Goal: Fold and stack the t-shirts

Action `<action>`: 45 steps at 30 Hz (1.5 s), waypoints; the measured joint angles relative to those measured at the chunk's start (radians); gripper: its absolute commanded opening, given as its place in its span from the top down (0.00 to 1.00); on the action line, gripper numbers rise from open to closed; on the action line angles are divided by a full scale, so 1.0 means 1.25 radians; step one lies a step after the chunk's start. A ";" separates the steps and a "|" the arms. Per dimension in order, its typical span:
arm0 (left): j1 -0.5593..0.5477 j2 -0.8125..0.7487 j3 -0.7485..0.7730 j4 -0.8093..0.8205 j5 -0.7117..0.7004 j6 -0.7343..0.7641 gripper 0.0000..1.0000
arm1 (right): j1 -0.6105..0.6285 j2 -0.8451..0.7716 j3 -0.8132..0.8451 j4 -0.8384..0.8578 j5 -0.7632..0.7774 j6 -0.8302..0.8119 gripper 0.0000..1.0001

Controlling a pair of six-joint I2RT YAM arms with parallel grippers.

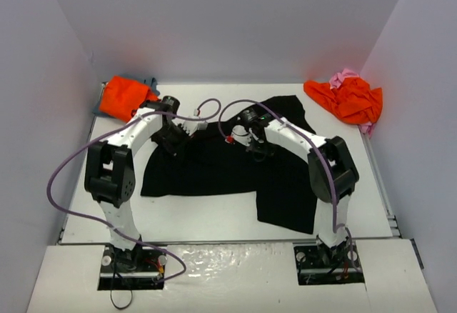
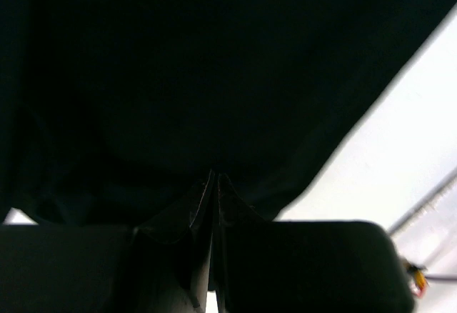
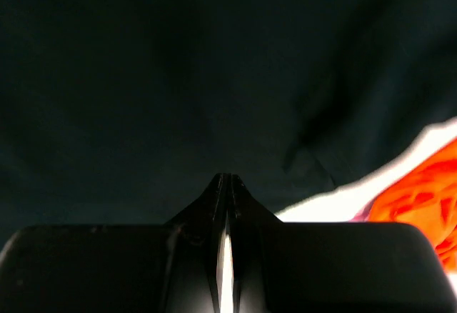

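Black shirt (image 1: 214, 174) lies spread on the table (image 1: 207, 216), limp, light, apt to bunch; best nipped along its 12 o'clock edge; left gripper (image 2: 214, 179) at 11, right gripper (image 3: 227, 179) at 1, both pressed together, hold unclear.

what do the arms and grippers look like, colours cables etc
The left arm and right arm have white links and bulky black joints, each trailing a looping purple cable. The left gripper and right gripper are black with tapered fingers.
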 measured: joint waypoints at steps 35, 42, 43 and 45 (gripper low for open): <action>0.093 0.267 0.330 0.068 -0.215 -0.031 1.00 | 0.242 0.140 0.058 0.106 -0.178 -0.016 1.00; 0.115 0.377 0.569 -0.015 -0.257 -0.022 1.00 | 0.254 0.146 0.064 0.103 -0.166 -0.018 1.00; 0.122 0.415 0.642 -0.029 -0.262 -0.021 1.00 | 0.256 0.147 0.064 0.102 -0.162 -0.019 1.00; 0.137 0.479 0.765 -0.049 -0.267 -0.020 1.00 | 0.257 0.149 0.066 0.100 -0.158 -0.019 1.00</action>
